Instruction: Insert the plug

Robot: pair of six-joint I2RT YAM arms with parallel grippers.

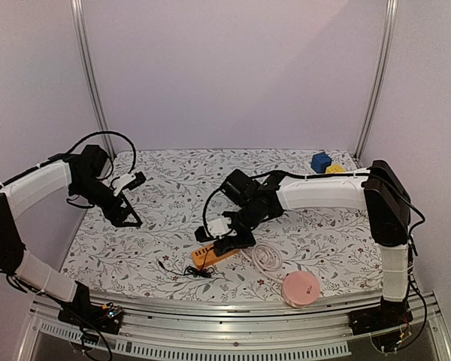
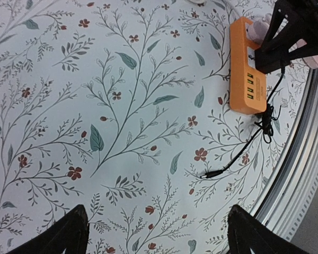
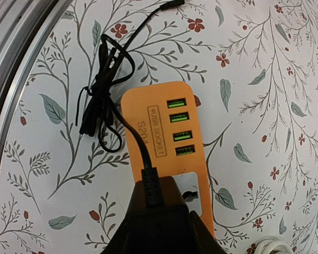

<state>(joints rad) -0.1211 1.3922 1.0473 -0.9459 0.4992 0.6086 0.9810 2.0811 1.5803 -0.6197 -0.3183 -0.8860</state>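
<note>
1. White, flower-printed desk (image 1: 323, 241) carries everything.
2. Left fingers (image 2: 69, 235) are spread wide and hold nothing.
3. Right fingers (image 3: 153, 222) pinch the plug.
4. Orange power strip (image 3: 164, 143) lies flat near the front edge.
5. Black cable (image 3: 103, 95) lies bunched beside it.
6. Plug (image 3: 151, 185) sits over the strip, outside its four ports.

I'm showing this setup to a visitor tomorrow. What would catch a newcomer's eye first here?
The orange power strip stands out most, lying on the flowered cloth near the front middle, with the right gripper over its end, shut on a black plug. Next comes the pink disc at the near edge on the right. The left gripper hangs open over the cloth's left side.
</note>
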